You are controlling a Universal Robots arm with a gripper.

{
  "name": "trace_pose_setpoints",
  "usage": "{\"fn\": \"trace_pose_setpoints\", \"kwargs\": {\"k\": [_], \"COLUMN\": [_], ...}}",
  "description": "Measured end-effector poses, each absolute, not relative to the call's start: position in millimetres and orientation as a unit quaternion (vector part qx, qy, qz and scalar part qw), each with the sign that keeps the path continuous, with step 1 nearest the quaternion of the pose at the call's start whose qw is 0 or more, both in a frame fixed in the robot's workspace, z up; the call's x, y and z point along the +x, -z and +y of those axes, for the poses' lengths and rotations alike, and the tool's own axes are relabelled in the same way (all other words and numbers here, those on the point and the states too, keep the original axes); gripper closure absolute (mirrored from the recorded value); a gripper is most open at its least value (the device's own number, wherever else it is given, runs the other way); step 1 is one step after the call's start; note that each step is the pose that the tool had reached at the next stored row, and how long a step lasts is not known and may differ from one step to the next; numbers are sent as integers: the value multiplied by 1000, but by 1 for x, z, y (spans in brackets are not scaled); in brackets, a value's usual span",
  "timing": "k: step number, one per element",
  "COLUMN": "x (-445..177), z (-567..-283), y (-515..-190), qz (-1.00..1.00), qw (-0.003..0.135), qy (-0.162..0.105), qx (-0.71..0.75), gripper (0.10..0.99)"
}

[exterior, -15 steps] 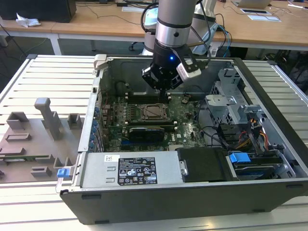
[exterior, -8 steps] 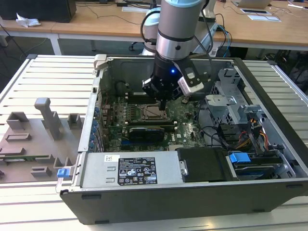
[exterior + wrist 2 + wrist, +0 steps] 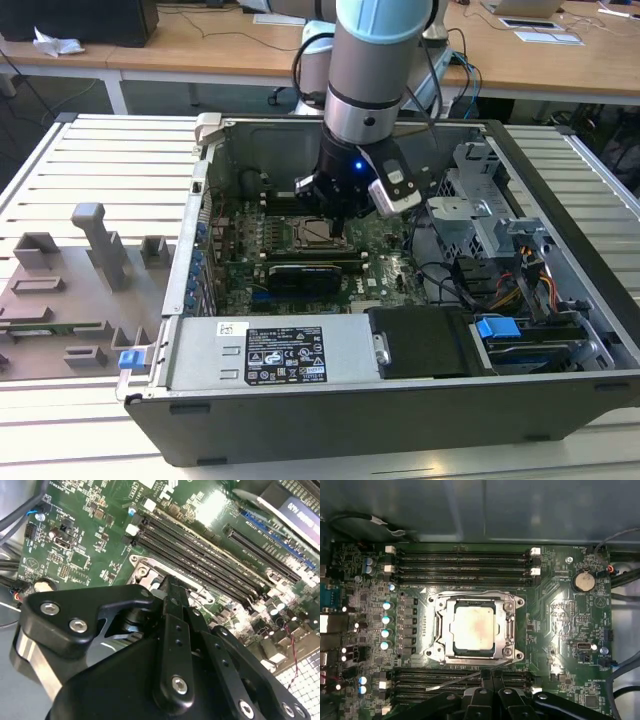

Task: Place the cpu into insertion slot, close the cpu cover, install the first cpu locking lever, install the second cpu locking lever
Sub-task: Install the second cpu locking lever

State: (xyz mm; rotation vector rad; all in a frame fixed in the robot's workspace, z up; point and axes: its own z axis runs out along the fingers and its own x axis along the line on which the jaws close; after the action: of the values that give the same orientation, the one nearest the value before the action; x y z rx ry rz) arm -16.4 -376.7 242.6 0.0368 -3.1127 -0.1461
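The cpu [image 3: 472, 627] lies flat in its socket on the green motherboard, silver top up, and shows small in the exterior view too [image 3: 316, 232]. The cpu cover [image 3: 508, 630] lies down around it as a silver frame. A thin metal locking lever [image 3: 455, 681] slants out from the socket's near edge, raised off the board. My gripper [image 3: 491, 676] stands at that edge with its black fingers together, tips at the lever; I cannot tell if they touch it. In the exterior view the gripper [image 3: 338, 228] hangs inside the open case, just to that view's right of the socket.
Memory slots [image 3: 462, 562] run along both sides of the socket. A long black graphics card [image 3: 305, 275] lies near the socket. A silver power supply [image 3: 270, 352], a drive cage [image 3: 500, 250] and cables fill the case. A grey fixture tray [image 3: 70, 290] lies outside it.
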Motion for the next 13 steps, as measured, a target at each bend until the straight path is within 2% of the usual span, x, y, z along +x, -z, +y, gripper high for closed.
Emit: {"fn": "trace_pose_setpoints", "kwargs": {"k": [4,13], "x": [-25,-48], "z": [-382,-383], "y": [-237,-218], "qz": [-998,-997], "qw": [12,13], "qy": [61,70], "qx": [12,17], "gripper": [980,980]}}
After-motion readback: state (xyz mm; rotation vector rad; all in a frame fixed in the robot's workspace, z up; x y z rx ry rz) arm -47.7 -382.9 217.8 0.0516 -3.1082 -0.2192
